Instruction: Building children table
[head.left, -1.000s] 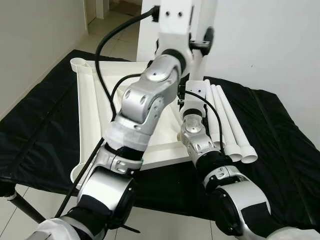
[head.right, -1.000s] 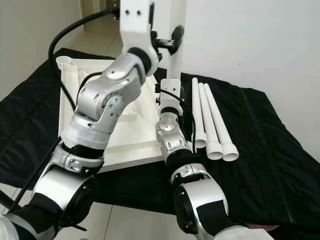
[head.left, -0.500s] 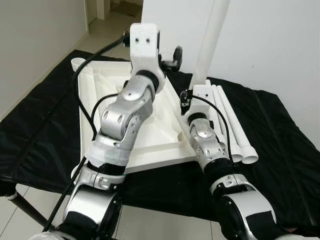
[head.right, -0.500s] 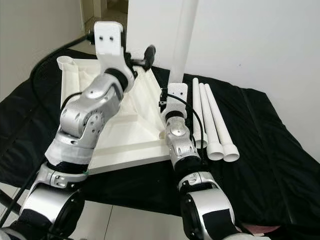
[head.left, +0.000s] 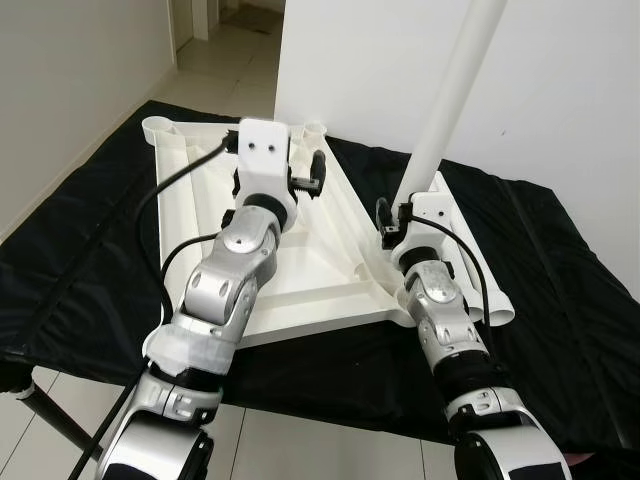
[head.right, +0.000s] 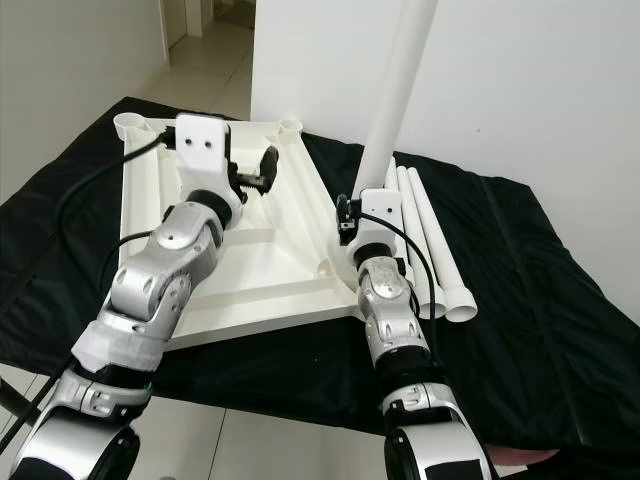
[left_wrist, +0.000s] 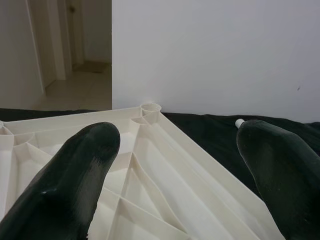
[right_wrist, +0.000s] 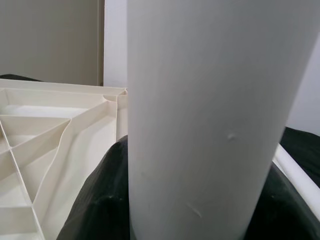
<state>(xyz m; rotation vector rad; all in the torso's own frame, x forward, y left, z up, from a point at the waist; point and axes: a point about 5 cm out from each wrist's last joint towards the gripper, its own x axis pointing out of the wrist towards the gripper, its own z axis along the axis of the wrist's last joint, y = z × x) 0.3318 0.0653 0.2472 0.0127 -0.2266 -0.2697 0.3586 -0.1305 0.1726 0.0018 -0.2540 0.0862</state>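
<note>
Gripping a white table leg upright in the right gripper, lining it up with the near-right corner socket of the upturned white tabletop lying on black cloth. Hovering the left gripper unclenched above the tabletop. Keeping spare legs just beside.

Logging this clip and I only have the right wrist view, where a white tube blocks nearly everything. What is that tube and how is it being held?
Observer: It is a white table leg, gripped near its lower end by the right gripper and raised, tilted, above the upturned tabletop.
Operator: Are other legs around?
Observer: Yes, more white legs lie side by side on the black cloth, beside the tabletop.
Operator: And the left arm?
Observer: The left gripper hovers open over the tabletop's ribbed underside, holding nothing.
</note>
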